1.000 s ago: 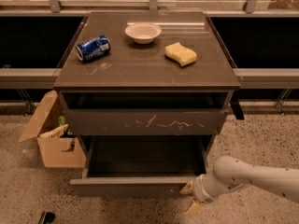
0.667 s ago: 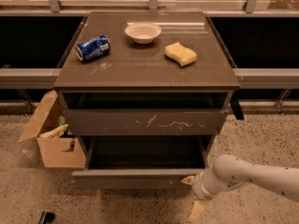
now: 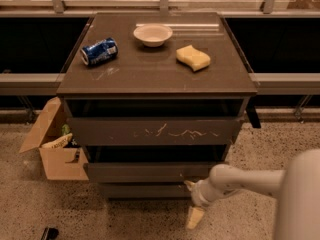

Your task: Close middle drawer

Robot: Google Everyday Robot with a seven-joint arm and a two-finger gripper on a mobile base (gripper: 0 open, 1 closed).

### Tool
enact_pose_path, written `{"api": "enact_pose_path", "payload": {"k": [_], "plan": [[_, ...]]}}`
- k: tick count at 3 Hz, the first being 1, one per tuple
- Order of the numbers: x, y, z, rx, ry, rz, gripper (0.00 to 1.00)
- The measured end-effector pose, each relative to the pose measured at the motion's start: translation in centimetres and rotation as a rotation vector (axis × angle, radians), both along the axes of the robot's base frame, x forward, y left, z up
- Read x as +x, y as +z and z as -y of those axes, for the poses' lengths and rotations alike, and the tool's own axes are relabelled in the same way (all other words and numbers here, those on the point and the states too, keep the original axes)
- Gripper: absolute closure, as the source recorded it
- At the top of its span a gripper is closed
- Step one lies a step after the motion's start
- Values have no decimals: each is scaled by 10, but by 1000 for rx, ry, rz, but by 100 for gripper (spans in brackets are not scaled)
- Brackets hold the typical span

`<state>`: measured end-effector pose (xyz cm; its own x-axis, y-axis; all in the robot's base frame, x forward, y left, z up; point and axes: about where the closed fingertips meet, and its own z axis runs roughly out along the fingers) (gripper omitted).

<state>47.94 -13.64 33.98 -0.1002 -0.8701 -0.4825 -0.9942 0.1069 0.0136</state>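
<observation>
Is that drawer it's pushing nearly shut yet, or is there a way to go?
Nearly there. The middle drawer looks mostly in: its plain front stands only slightly out from the cabinet, with a dark gap showing above it. The open gripper sits low at the right end of that front, apparently pushing. Left: the last bit of travel until the front is flush.
</observation>
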Motion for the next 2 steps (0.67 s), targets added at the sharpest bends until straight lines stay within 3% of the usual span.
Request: {"api": "enact_pose_path", "payload": {"k": [2], "plan": [[79, -142, -106, 20, 2, 5, 0]]}}
